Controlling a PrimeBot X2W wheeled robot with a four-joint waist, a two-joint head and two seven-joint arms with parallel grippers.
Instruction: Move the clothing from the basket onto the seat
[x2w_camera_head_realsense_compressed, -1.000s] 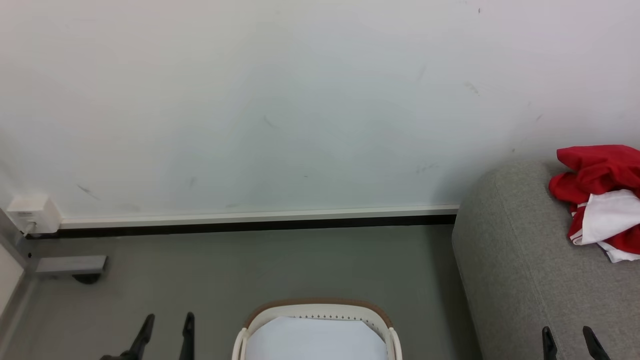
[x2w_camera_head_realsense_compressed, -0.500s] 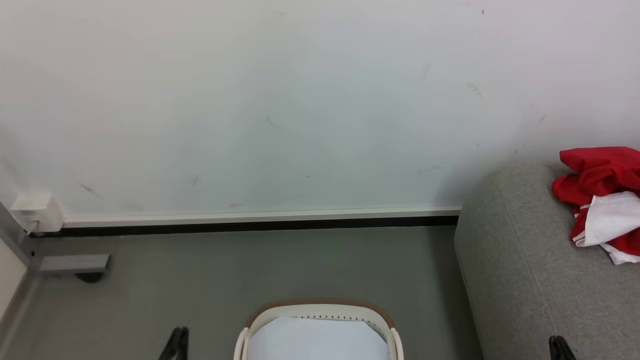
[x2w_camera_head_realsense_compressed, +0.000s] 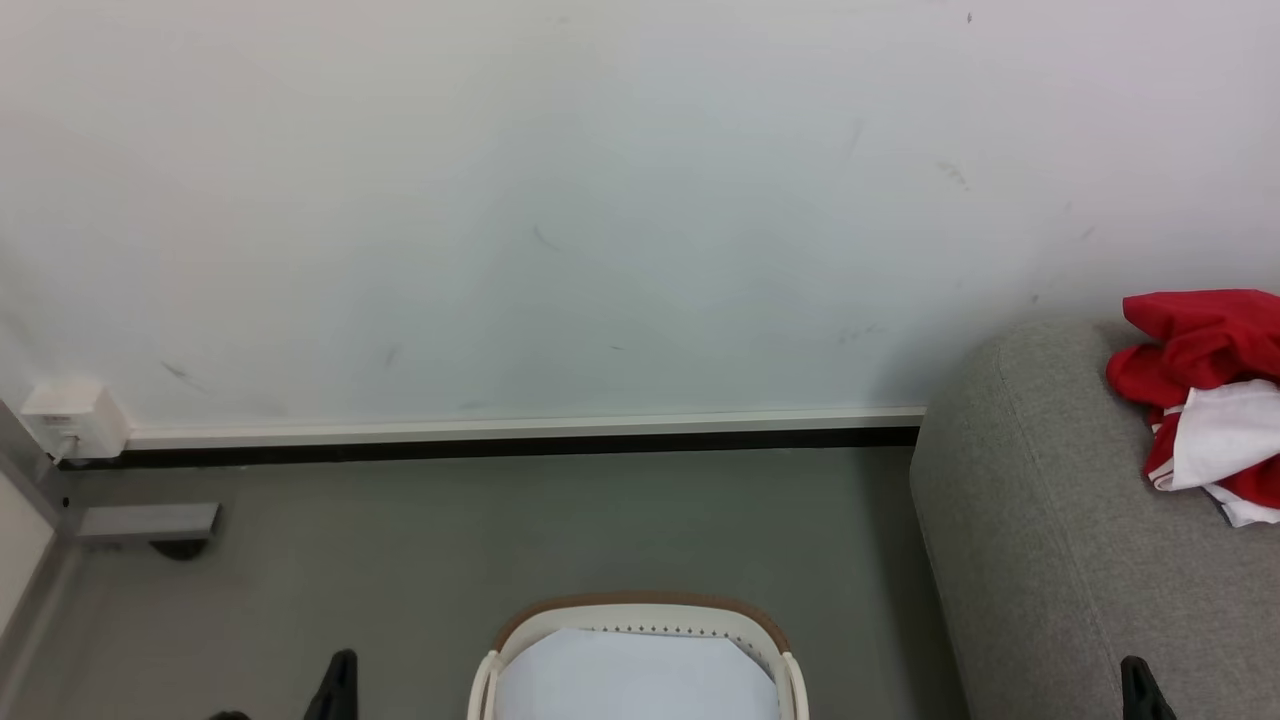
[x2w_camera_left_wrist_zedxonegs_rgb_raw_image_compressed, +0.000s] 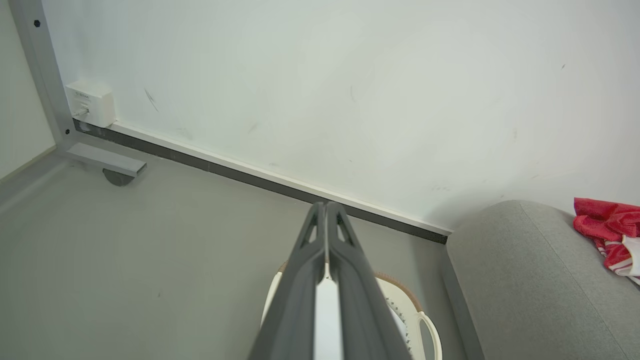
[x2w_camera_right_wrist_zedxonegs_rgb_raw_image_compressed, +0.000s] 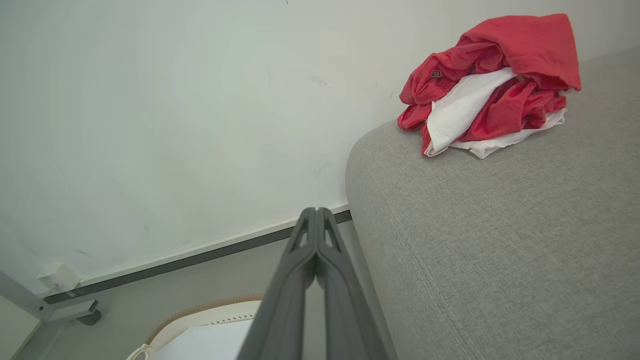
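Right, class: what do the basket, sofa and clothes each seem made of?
Basket: probably smooth cream plastic, with punched holes; brown woven-look rim. Sofa: matte grey woven fabric, weave visible. Clothes: thin, soft red and white cloth, crumpled in folds.

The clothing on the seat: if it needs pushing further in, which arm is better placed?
Probably right. The right fingers are by the seat, nearer the clothing; the left fingers are across the basket, over the floor.
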